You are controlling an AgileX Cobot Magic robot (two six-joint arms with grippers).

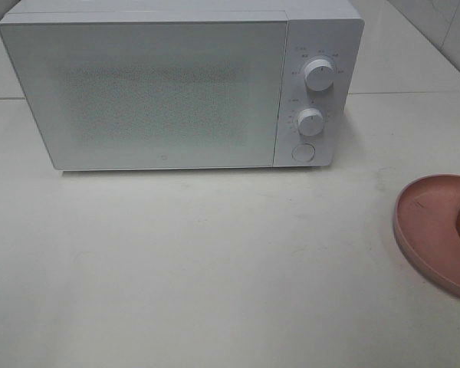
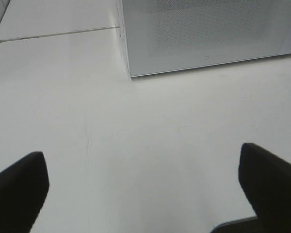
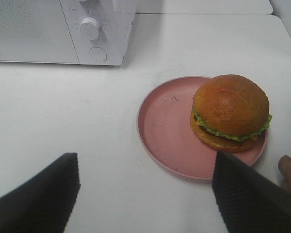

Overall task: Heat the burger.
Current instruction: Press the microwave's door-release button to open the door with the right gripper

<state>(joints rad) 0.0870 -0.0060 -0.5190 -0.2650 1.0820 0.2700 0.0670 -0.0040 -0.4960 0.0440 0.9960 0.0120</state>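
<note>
Exterior high: white counter (image 1: 215, 268), matte, w/ faint scuffs and a few small specks. A seam runs level w/ the microwave (image 1: 161, 84) on both sides, so the top is made of several panels pushed together. Beyond the microwave's right rear corner, pale tiles w/ thin grout lines; can't tell if wall or floor.

Microwave is white, door shut, w/ a speckled dot-pattern window. Control strip on its right side: two round knobs, upper knob (image 1: 319, 74) over lower knob (image 1: 310, 122), and a round button (image 1: 303, 152) under them. Tiny grey markings ring both knobs, too small to read. A small mark sits at the door's bottom edge, approx centre; unreadable, no brand made out.

The burger (image 3: 230, 111) sits on a pink plate (image 3: 165, 126) on the counter, front-right of the microwave and well apart from it. It's on the half of the plate farther from the microwave; the near half is bare. Bun top glossy, lettuce frill and cheese showing at the side.

Left pincer (image 2: 140, 165): fingers spread wide, nothing btwn them, over bare counter in front of the microwave's left corner. Right pincer (image 3: 145, 167): also spread, gripping nothing, short of the plate on the side away from the microwave.
</note>
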